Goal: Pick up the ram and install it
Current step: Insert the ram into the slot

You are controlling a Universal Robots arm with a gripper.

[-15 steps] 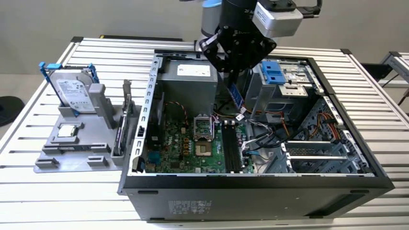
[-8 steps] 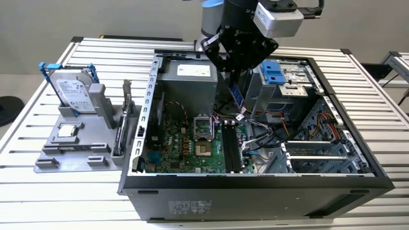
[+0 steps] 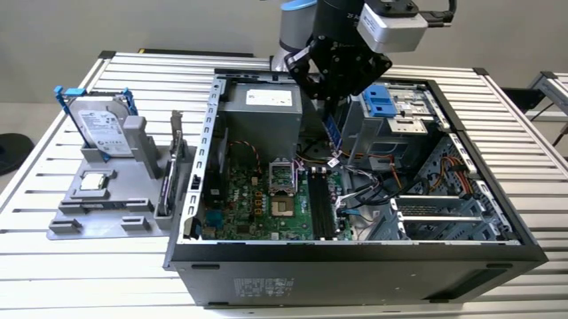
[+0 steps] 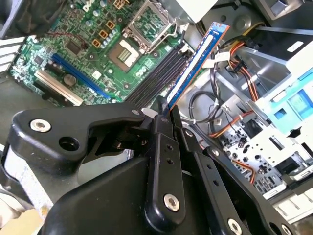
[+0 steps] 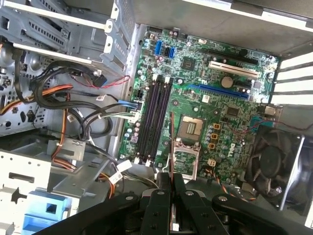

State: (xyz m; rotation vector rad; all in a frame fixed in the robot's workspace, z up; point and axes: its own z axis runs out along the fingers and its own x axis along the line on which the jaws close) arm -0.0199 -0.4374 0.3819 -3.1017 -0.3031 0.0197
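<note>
Ram (image 4: 198,58) in the air, clamped between the fingers of the gripper (image 4: 167,111) and jutting out past the fingertips over the open computer case (image 3: 355,279). The jaws are nearly together, with only the board's thickness between them, and nothing else is touching them. In the exterior view the blue stick hangs under the gripper just inside the case, above the motherboard (image 3: 257,199) and clear of the bundle of cables (image 3: 373,189) beside it. In the first wrist view it reads as a hairline, edge-on, running roughly in line with the dark memory slots (image 5: 155,117) but well off them — not seated, not touching. By the look of it this is a featherweight: stiff along its length, very thin, likely to crack or flex if pinched hard or twisted. The smooth flat faces could slip, so a firm hold on the bare board margin near one end seems right, away from the chips and the contact edge — and that is about where the pads sit. Off on the tabletop (image 3: 89,266), the hard drive (image 3: 102,133) stands in its grey holder, untouched.
</note>
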